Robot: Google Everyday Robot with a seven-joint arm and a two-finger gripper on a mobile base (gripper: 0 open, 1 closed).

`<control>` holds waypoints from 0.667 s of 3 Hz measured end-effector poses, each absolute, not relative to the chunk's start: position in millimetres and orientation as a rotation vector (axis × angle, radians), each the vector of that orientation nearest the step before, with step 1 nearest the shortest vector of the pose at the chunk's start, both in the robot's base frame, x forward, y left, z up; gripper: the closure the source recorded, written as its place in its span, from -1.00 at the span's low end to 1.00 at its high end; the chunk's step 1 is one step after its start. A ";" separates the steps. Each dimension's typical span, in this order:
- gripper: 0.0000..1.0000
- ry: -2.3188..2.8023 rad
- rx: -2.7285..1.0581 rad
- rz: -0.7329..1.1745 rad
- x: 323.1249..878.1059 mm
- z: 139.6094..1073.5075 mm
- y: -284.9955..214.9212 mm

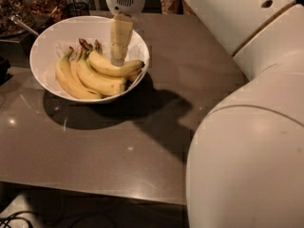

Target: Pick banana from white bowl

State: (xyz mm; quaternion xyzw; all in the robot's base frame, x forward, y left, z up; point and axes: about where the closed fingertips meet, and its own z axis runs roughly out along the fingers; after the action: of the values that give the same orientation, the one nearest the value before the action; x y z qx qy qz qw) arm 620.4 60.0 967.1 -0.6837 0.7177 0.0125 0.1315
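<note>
Camera view: the banana (108, 68) is seen lying atop the clustered bananas (71, 80) inside the white bowl (61, 30), which is set on the tabletop (199, 75). The claw (117, 60) is held right over the banana's middle; whether it is spread or pressed together cannot be told.

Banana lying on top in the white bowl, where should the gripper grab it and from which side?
Grip the banana at its middle, from above: it lies on top of the bunch, middle exposed, white bowl walls blocking the sides. The gripper hangs over it.
</note>
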 end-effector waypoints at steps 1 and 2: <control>-1.00 2.074 -2.019 0.073 621.8 956.9 76.2; -0.63 2.073 -2.034 0.114 623.2 949.0 84.9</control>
State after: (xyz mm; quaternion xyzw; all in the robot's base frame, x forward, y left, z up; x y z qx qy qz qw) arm 623.2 84.9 949.0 -0.6950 0.7083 0.0388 0.1171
